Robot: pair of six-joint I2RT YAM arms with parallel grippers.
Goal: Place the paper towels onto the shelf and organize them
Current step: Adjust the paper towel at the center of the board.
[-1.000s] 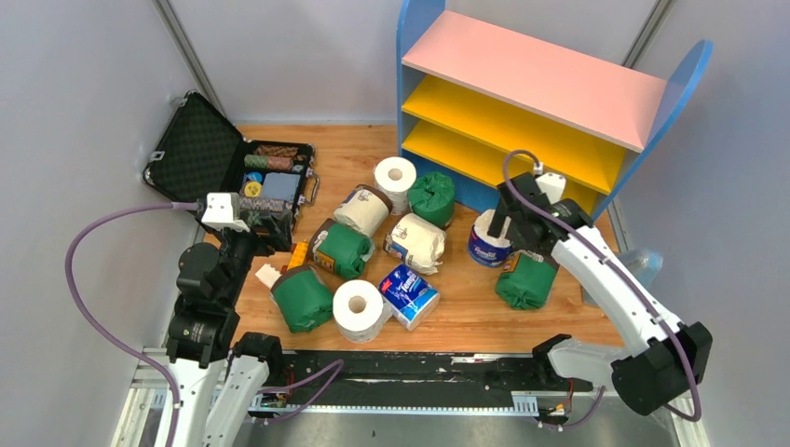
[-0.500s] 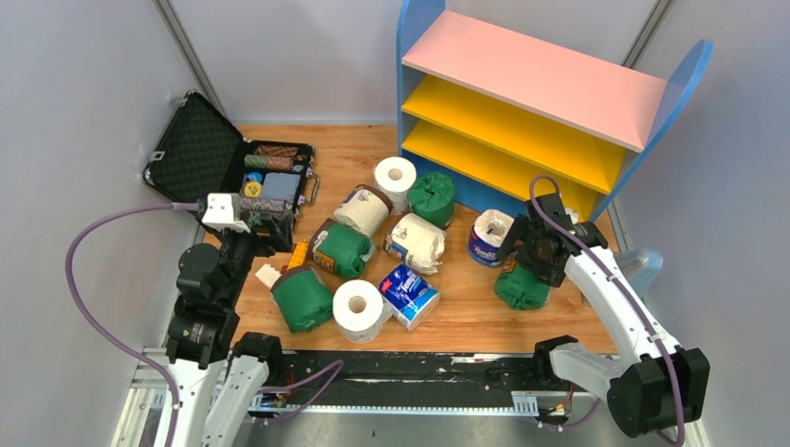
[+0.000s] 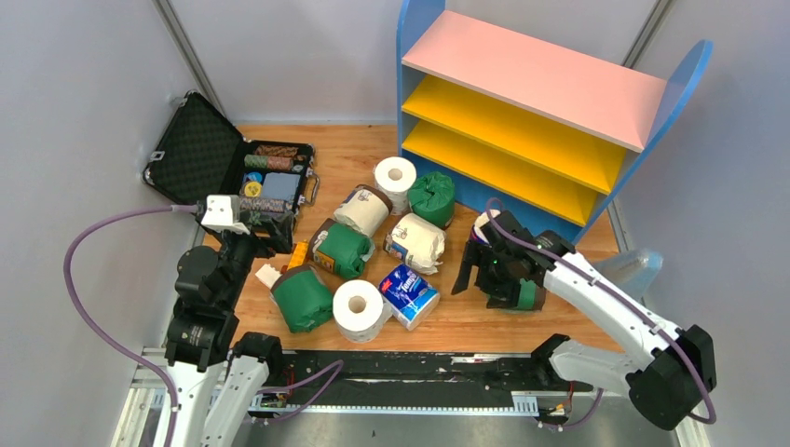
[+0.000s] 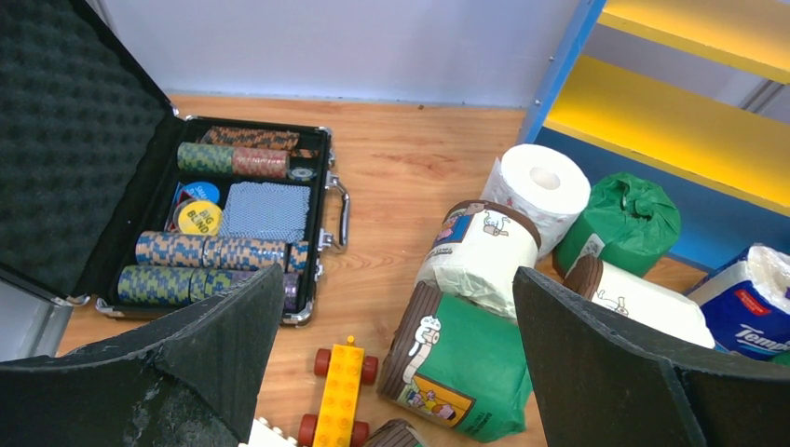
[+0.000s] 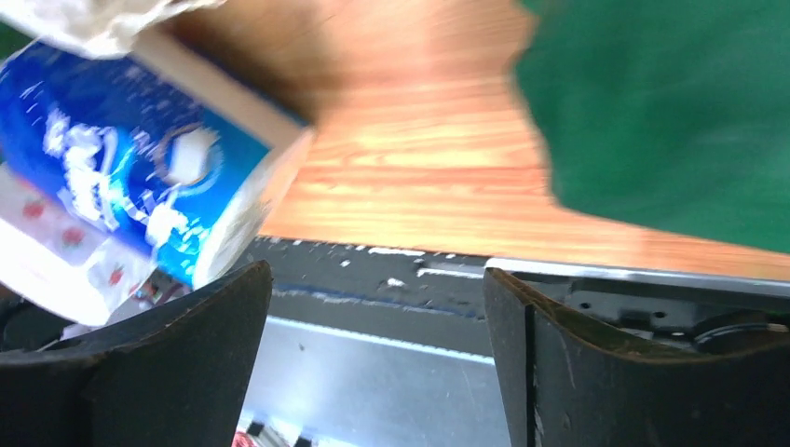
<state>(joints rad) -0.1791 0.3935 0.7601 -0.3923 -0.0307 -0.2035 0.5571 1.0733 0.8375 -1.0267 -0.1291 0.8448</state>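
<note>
Right gripper (image 5: 377, 358): jaws spread, empty, probably after the green roll (image 5: 671, 121) (blurred).
Left gripper (image 4: 396, 363): jaws spread.
Tip: straddle its middle.

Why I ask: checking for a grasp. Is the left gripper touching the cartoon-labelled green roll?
Apart. The top view shows the left gripper by the black case, with a yellow toy block between it and the green roll.

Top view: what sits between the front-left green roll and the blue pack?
A bare white roll, standing on end, sits between the green roll and the blue pack; the top view shows it.
</note>
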